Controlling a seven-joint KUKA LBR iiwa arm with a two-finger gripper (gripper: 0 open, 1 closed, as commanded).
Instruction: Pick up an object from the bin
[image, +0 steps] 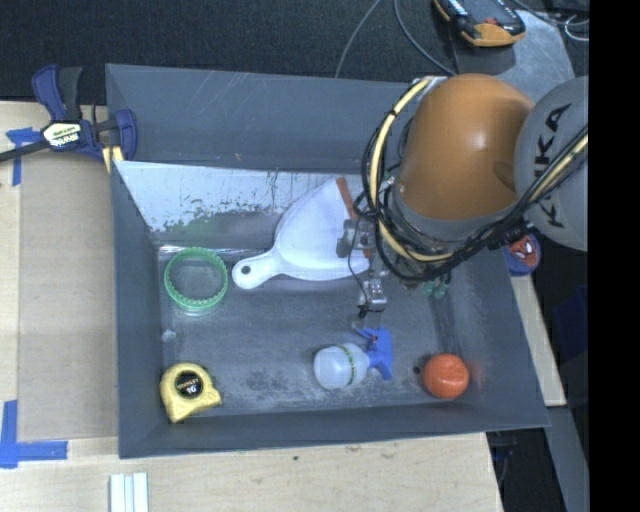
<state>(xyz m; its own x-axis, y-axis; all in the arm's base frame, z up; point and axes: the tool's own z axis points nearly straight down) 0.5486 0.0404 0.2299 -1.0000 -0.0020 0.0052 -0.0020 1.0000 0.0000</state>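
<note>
Orange wrist cover (465, 150) sits up and to the right of the jaws (opening: cannot tell) over a blue-capped white bottle (350, 362).

Open floor runs across the middle of the grey bin (140, 330), from the green ring (196, 278) at left to the gripper (373, 300) hanging at right. A white scoop (310, 245) blocks the far centre. Along the near wall stand a yellow tape measure (188, 390), a blue-capped spray bottle (350, 364) and an orange ball (445, 375); the widest bare gap lies between tape measure and bottle.
</note>
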